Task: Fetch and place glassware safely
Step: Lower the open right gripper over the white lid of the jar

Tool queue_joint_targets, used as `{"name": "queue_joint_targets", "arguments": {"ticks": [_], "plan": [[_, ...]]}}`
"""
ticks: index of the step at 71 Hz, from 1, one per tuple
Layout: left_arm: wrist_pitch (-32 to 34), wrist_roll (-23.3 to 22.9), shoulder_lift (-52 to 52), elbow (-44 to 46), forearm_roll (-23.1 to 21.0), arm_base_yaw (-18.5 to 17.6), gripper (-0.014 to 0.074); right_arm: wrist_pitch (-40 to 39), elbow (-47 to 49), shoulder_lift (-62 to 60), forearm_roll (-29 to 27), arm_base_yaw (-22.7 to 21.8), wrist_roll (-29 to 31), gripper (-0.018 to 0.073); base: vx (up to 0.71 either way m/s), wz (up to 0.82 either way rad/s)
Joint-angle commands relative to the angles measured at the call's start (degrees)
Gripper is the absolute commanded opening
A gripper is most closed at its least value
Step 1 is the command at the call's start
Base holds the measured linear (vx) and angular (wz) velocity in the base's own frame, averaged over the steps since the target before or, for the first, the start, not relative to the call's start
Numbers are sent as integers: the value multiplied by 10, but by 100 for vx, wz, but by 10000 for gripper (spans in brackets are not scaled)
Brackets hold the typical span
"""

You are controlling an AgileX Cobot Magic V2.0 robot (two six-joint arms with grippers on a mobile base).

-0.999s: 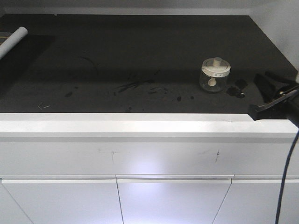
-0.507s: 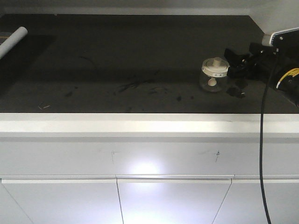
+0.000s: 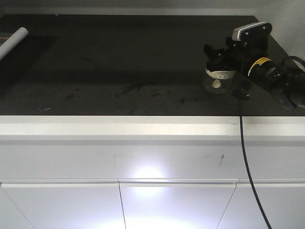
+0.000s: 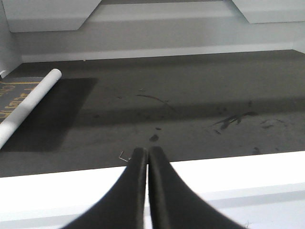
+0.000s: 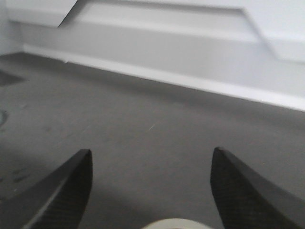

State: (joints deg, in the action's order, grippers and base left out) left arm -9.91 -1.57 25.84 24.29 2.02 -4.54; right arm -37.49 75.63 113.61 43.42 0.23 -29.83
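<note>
Glass jar (image 3: 218, 82) w/ cream lid stood upright on the dark table (image 3: 119, 57), right side, near the front edge. The right gripper (image 3: 214, 55) hung just over it, fingers (image 5: 57, 191) spread wide either side of the lid, prob. to straddle it for a side grasp. Left gripper (image 4: 147, 155) sat at the front edge, fingers pressed together, out of the way; far back-left lay a white roll (image 3: 14, 40).
</note>
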Motion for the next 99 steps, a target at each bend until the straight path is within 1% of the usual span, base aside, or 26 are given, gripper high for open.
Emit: {"name": "queue_joint_targets", "arguments": {"ticks": [1, 10, 25, 35, 41, 51, 58, 63, 72, 79, 88, 99], "plan": [[40, -5, 1, 15, -2, -4, -7, -17, 32, -9, -28, 8, 1, 498, 0, 0], [40, -5, 1, 15, -2, -4, -7, -17, 33, 10, -73, 7, 2, 498, 0, 0], [40, -5, 1, 15, -2, -4, -7, -14, 33, 20, -72, 7, 8, 498, 0, 0], [40, -5, 1, 15, -2, -4, -7, -5, 33, 28, -74, 7, 27, 495, 0, 0], [40, -5, 1, 15, -2, -4, -7, -5, 33, 34, -75, 7, 28, 495, 0, 0], [40, -5, 1, 15, -2, -4, -7, -1, 33, 38, -100, 7, 31, 494, 0, 0], [40, -5, 1, 15, -2, -4, -7, 0, 33, 40, -118, 7, 37, 473, 0, 0], [40, -5, 1, 15, -2, -4, -7, 4, 33, 43, -118, 7, 37, 445, 0, 0], [40, -5, 1, 15, -2, -4, -7, 13, 33, 44, -117, 7, 37, 337, 0, 0], [40, -5, 1, 15, -2, -4, -7, 13, 33, 44, -117, 7, 37, 206, 0, 0], [40, -5, 1, 15, -2, -4, -7, 13, 33, 44, -112, 7, 37, -6, 0, 0], [40, -5, 1, 15, -2, -4, -7, 3, 33, 43, -110, 7, 37, -9, 0, 0]]}}
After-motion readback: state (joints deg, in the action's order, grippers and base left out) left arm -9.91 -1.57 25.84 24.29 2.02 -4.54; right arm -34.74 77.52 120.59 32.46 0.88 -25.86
